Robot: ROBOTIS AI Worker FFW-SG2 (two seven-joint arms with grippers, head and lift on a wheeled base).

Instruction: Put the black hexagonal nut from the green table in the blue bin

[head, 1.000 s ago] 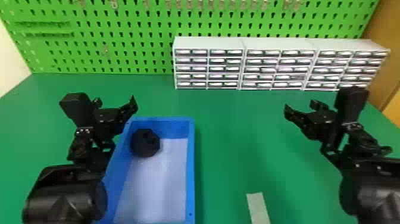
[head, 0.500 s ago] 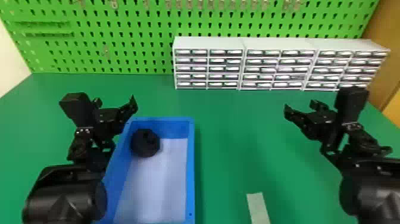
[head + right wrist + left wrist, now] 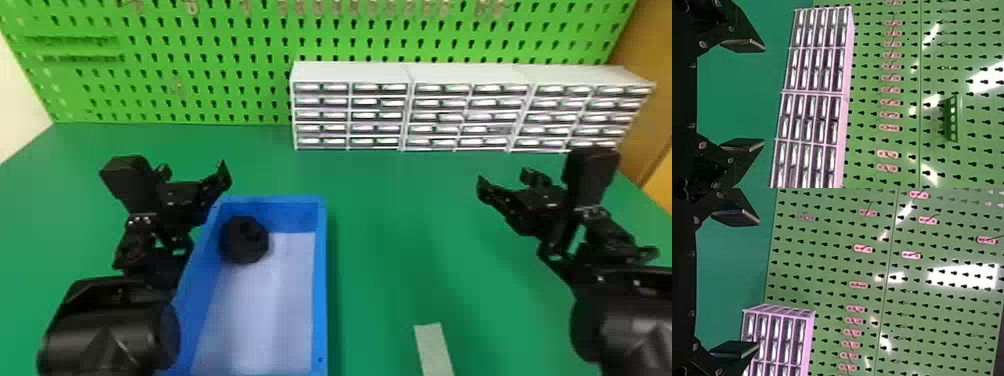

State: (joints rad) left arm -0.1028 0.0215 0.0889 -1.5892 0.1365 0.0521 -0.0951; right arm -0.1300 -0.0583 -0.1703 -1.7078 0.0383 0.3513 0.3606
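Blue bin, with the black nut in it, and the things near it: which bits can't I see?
- Blue bin: near end, cut off by the head view's bottom edge.
- Black nut: underside, hidden by its own top in the head view.
- Pale strip: near end, same edge.
- Drawers: insides, behind their fronts, head view.

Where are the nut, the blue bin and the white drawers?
Nut (image 3: 244, 241): head view, its dark top.
Blue bin (image 3: 320, 290): head view, its right rim.
White drawers (image 3: 350, 73): head view, the cabinet's top.
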